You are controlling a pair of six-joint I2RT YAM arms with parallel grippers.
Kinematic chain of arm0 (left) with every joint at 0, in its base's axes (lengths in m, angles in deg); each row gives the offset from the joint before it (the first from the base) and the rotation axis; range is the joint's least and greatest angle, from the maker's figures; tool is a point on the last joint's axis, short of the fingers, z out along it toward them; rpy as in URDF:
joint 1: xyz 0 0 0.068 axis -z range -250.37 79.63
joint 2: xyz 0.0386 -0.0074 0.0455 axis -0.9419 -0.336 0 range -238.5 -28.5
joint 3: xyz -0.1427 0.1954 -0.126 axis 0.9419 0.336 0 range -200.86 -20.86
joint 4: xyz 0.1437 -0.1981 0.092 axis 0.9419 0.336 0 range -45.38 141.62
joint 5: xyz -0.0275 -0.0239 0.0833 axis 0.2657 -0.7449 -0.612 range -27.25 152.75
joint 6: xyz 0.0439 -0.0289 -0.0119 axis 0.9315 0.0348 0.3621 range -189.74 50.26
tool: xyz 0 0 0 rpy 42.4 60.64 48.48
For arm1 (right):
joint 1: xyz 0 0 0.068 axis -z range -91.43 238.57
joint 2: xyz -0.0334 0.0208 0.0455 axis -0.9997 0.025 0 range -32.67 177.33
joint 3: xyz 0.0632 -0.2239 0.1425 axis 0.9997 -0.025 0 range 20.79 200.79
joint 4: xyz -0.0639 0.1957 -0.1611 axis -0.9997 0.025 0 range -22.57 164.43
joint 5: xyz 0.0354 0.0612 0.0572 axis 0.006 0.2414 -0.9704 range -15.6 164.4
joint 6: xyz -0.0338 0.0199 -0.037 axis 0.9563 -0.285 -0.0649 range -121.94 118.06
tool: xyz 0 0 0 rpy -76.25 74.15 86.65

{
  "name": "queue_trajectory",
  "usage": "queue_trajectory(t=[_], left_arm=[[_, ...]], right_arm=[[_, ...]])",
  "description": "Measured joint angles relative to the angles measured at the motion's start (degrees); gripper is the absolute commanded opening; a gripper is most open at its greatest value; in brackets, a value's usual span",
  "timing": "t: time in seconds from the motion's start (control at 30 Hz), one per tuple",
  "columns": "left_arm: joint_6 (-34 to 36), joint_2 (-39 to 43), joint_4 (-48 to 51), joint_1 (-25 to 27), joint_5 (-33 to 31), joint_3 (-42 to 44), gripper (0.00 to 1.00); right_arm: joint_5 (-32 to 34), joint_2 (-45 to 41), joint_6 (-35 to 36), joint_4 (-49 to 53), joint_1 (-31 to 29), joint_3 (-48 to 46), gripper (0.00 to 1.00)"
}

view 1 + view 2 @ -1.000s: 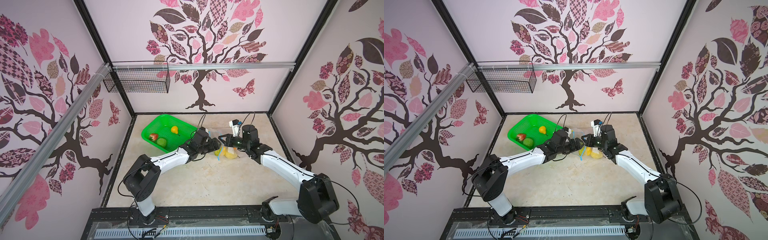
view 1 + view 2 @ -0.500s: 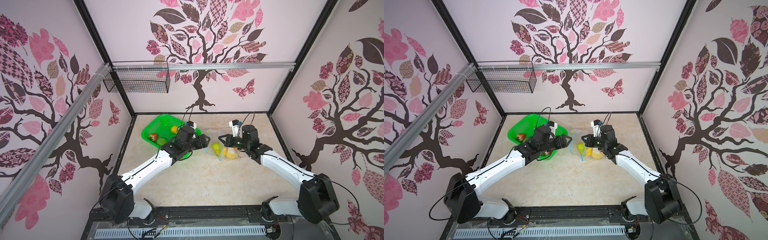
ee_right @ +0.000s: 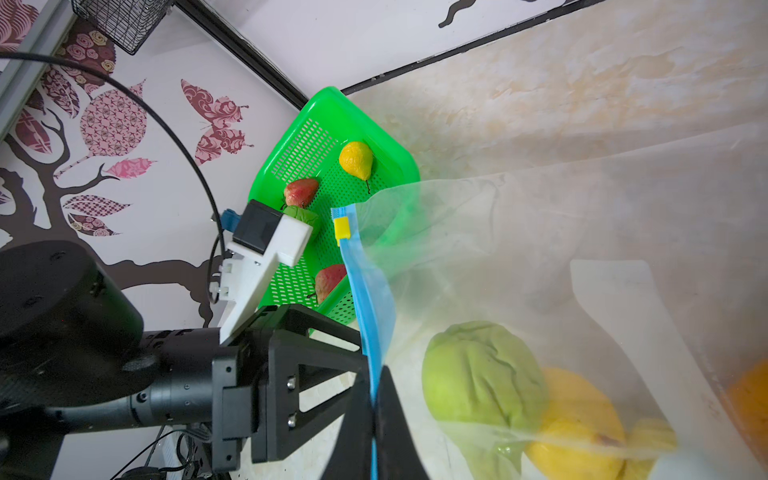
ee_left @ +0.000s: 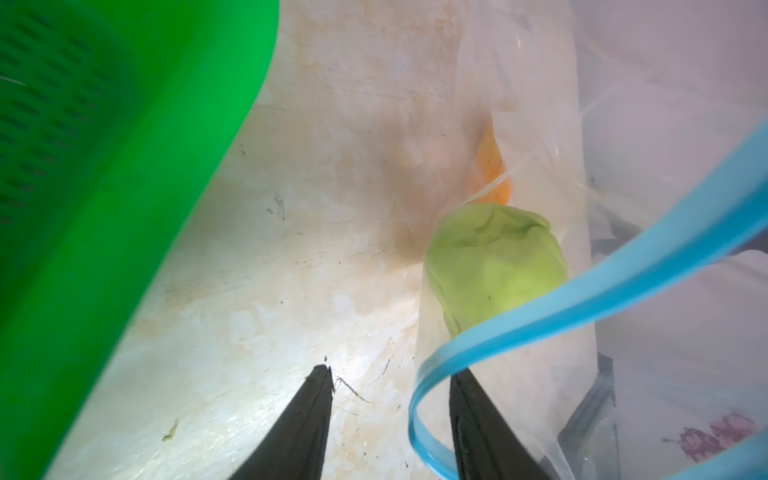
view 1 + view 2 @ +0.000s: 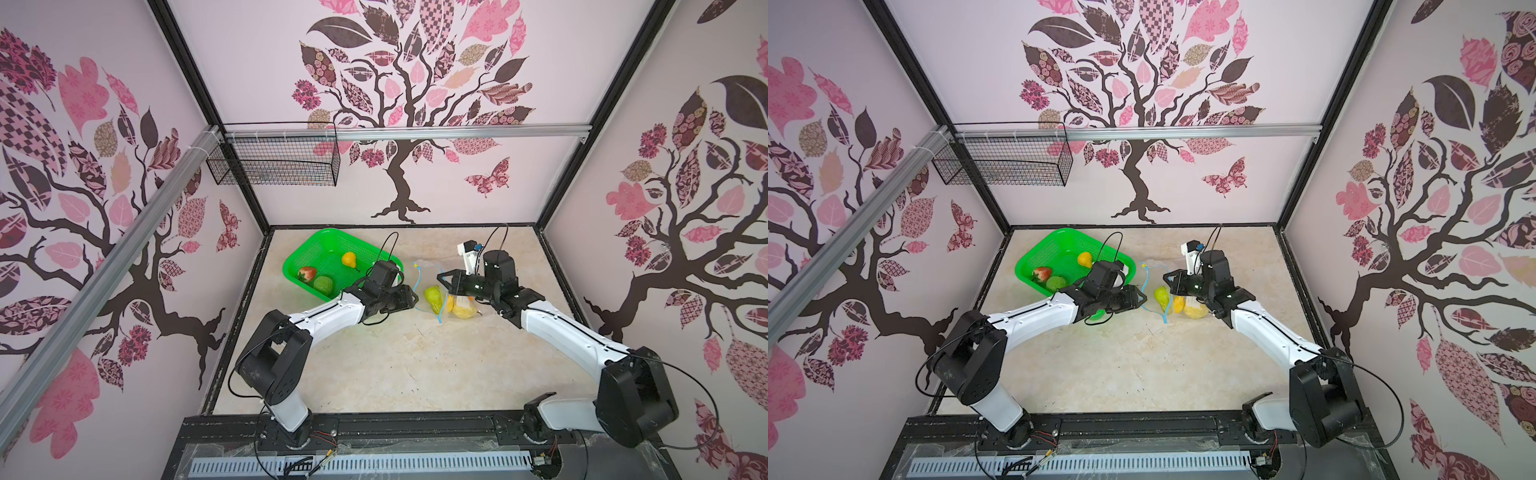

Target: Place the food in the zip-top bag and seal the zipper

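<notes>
Roughly halfway, I'd say. The bag (image 3: pixel 561 232) sits mid-table toward the far side, just right of the basket (image 5: pixel 316 249), with its mouth gaping left. Inside are a leafy green vegetable, some yellow fruit and something orange (image 4: pixel 492 174). Two strawberries (image 3: pixel 301 192), a yellow fruit (image 3: pixel 355 160) and a green ball (image 3: pixel 303 214) are left in the basket. The right gripper (image 3: pixel 374 386) is clamped tight on the blue zipper (image 3: pixel 365 291). The left gripper (image 4: pixel 390 371) is at the rim, jaws partway apart, gripping nothing I can see. The bag is clear and crinkly, with its yellow slider (image 3: pixel 341 227) at the far end.
</notes>
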Motion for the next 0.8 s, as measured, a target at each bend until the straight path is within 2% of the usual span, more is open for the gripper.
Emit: queue_trajectory(t=[0.2, 0.37, 0.5, 0.8], left_arm=[[-0.74, -0.39, -2.45, 0.22, 2.86, -0.04, 0.01], [-0.37, 0.83, -2.64, 0.20, 3.34, -0.13, 0.00], [1.25, 3.72, 0.11, 0.22, 2.40, -2.69, 0.00], [8.72, 8.07, 7.80, 0.15, -0.55, -20.20, 0.00]], right_arm=[[0.15, 0.00, 0.46, 0.24, 0.00, 0.07, 0.00], [1.68, -0.02, 1.88, 2.34, 0.00, 1.33, 0.00], [5.40, -0.15, 4.31, 6.43, 0.00, 4.81, 0.00], [19.30, -5.03, 10.64, 15.96, 0.00, 13.66, 0.00]])
